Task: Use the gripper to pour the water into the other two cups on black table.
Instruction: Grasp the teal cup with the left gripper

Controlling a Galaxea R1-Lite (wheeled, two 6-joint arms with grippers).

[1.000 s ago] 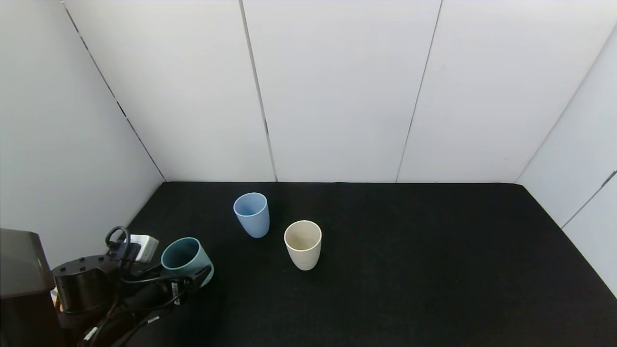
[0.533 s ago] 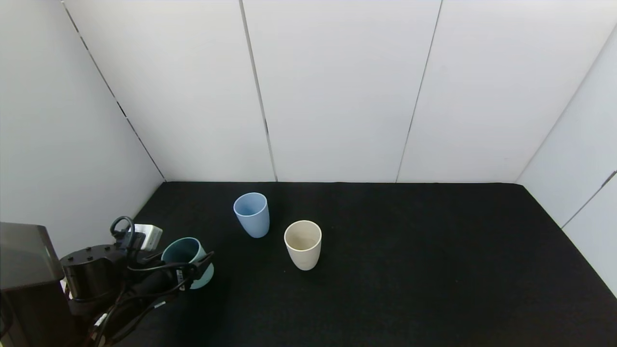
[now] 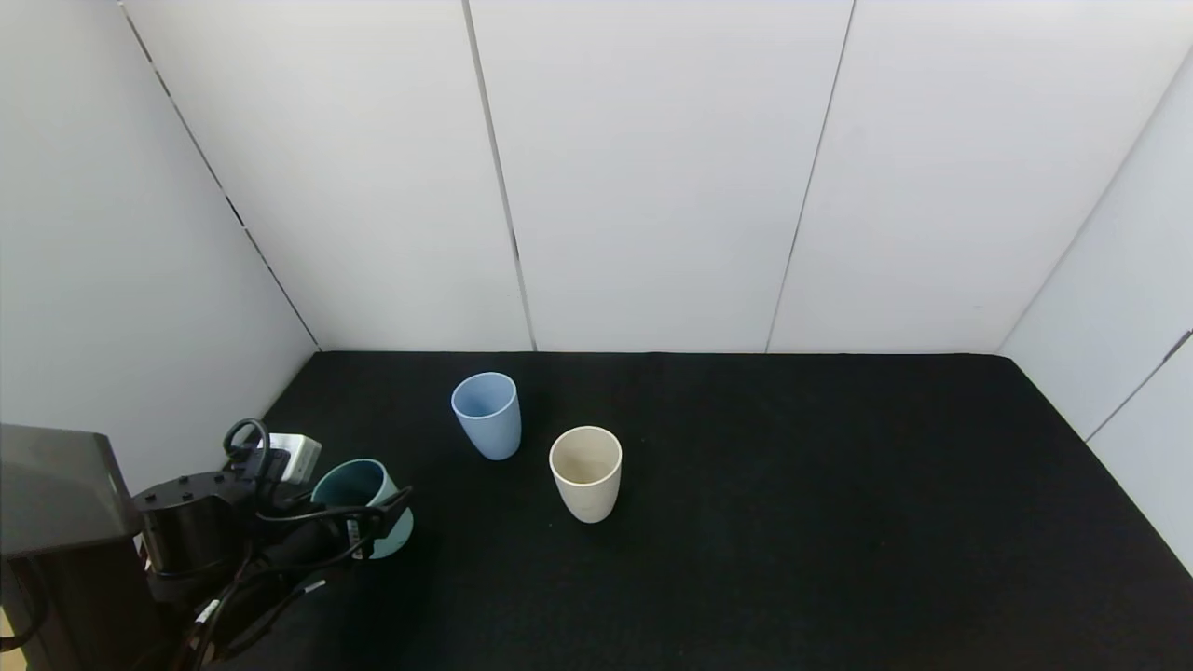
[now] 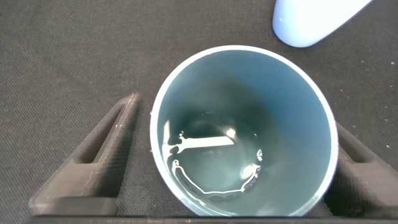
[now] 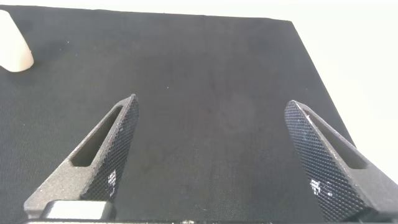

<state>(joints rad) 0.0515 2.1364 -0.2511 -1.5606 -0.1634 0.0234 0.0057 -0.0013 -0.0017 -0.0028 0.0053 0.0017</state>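
The light blue cup [image 3: 486,415] and the cream-beige cup [image 3: 585,471] stand upright near the middle of the black table [image 3: 792,485], cream nearer to me. The wider teal-green cup [image 3: 359,489] stands at the near left with a little water in its bottom [image 4: 211,168]. My left gripper [image 3: 377,511] is open with one finger on each side of the teal cup [image 4: 239,81]; a small gap shows at one finger [image 4: 109,149]. The blue cup's base [image 4: 311,22] lies just beyond. My right gripper [image 5: 211,106] is open and empty over bare table, out of the head view.
White wall panels [image 3: 652,186] enclose the table at the back and both sides. A small white box [image 3: 296,455] and looping cables ride on the left arm. The cream cup's side [image 5: 12,43] shows at the far edge of the right wrist view.
My left arm has slid forward along the table's left side, bringing its fingers further around the teal cup. The three cups have not moved.
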